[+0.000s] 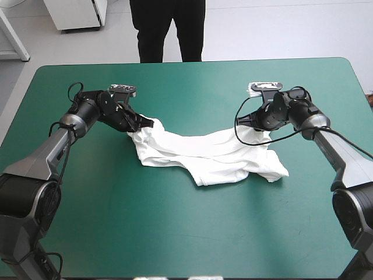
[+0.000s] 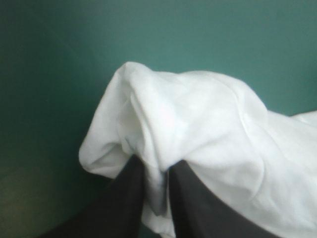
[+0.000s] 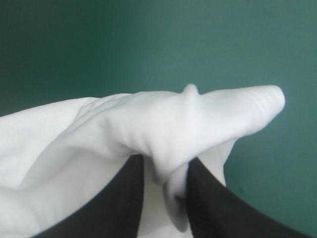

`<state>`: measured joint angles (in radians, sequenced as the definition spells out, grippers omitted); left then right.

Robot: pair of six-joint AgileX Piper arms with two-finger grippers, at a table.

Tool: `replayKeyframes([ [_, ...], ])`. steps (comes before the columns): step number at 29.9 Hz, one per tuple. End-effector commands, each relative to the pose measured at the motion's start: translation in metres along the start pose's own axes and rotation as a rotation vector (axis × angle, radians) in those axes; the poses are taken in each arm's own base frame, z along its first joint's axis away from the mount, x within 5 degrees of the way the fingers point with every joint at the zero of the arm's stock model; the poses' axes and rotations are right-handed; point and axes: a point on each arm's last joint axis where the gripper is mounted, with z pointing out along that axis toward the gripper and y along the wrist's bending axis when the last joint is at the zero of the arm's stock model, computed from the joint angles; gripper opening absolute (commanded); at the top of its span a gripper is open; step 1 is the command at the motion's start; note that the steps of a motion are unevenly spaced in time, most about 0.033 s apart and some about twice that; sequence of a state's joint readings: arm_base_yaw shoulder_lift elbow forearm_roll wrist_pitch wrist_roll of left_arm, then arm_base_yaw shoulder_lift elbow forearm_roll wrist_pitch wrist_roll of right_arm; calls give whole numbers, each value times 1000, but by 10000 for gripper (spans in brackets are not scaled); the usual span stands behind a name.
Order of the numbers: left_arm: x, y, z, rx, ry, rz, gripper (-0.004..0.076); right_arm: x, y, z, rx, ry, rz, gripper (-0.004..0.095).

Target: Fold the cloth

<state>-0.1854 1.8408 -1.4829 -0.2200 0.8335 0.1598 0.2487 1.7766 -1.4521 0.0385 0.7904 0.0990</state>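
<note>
Stretching across the teal-green desk (image 1: 192, 87) a little beyond its middle, the white T-shirt (image 1: 210, 153) is lying as a rumpled band between the two arms. Its ends are being let go at either side while the bulk is sagging toward the near edge. The left gripper (image 1: 141, 123) is opening to let go of the end nearest the desk's left edge. In the left wrist view its black fingers (image 2: 126, 198) are standing a little open, with a fold of the cloth still in the narrow slot between them, and the fabric is bulging in a rounded hump ahead of the tips. The right gripper (image 1: 254, 129) is opening to let go of the opposite end in the same way. In the right wrist view its fingers (image 3: 213, 203) are partly open, with a thick roll of white fabric still between them and jutting out to one side beyond the tips. Between the two grippers the cloth is dipping in a shallow curve along its far edge, and one loose corner is lying flat on the desk toward the near right. Whether the ends between the fingers are touching the desk I cannot tell.
</note>
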Motion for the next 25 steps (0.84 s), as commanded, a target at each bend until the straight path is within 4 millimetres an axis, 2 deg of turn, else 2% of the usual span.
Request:
replayKeyframes([
  [1,-13,-8,-39,18,-63,25,386,-19,3,-37,-27,-82,-8,517],
  [3,-17,-9,-50,9,-53,23,494,-22,3,-47,-24,-73,-13,583],
  [4,-20,-9,-58,-1,-57,34,529,-24,4,-54,-24,-72,-15,580],
  [9,-34,-7,-102,-103,-149,15,495,-27,5,-86,-28,-89,-17,577],
  [12,-31,-8,-128,-134,-188,15,485,-20,5,-104,-27,-63,-19,577],
  [15,-22,-9,-143,-158,-146,14,485,-13,5,-124,-27,-49,-22,577],
  [20,-12,-11,-149,-149,-66,5,475,-1,5,-163,-33,-88,-18,577],
  [25,-13,-10,-140,-141,-41,-14,475,9,3,-186,-15,-109,-27,577],
])
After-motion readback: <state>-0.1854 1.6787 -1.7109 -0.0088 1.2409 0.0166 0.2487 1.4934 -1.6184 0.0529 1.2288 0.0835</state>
